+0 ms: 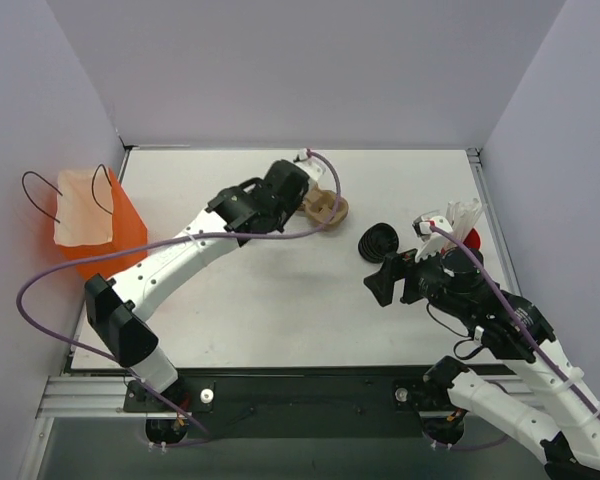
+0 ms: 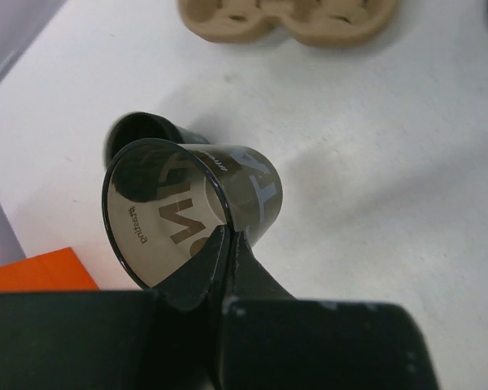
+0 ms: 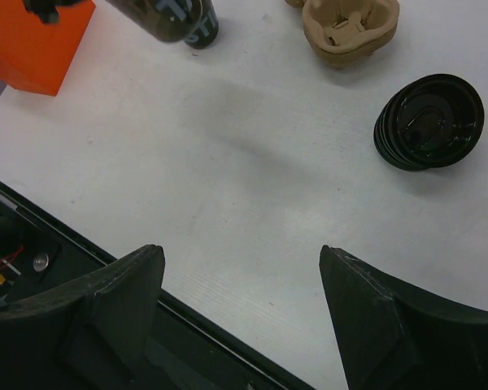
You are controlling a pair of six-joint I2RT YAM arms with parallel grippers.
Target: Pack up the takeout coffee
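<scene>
White table (image 1: 280, 300) with walls on three sides. Orange bag (image 1: 128, 228) stands upright at the table's left edge by the wall, mouth open, thin black cord handles, pale inside; no print readable on it. Left claw (image 2: 228, 244) is out over mid-table, jaws pinched tight on the rim of a lidless black cup (image 2: 228, 195), one finger inside and one outside. The cup is tipped nearly on its side with its open mouth toward the wrist camera. Right claw (image 3: 240, 253) hangs over the near-right part of the table with its jaws spread wide and nothing between them. Tan moulded-pulp cup carrier (image 1: 330, 208) lies on the far-middle table, just beyond the left claw, its pockets holding no cups. Stack of loose black lids (image 1: 380, 243) sits right of the carrier, near it but apart, between carrier and right claw. Writing: big white block letters run round the held cup, "ST" readable on the cup behind it in the right wrist view; a small word shows mirrored on the inner wall, not legible. Takeout coffee (image 2: 142, 132): seems to be the glossy black round-topped cup just behind the held one. It is mostly hidden, so its lid cannot be told for sure.
</scene>
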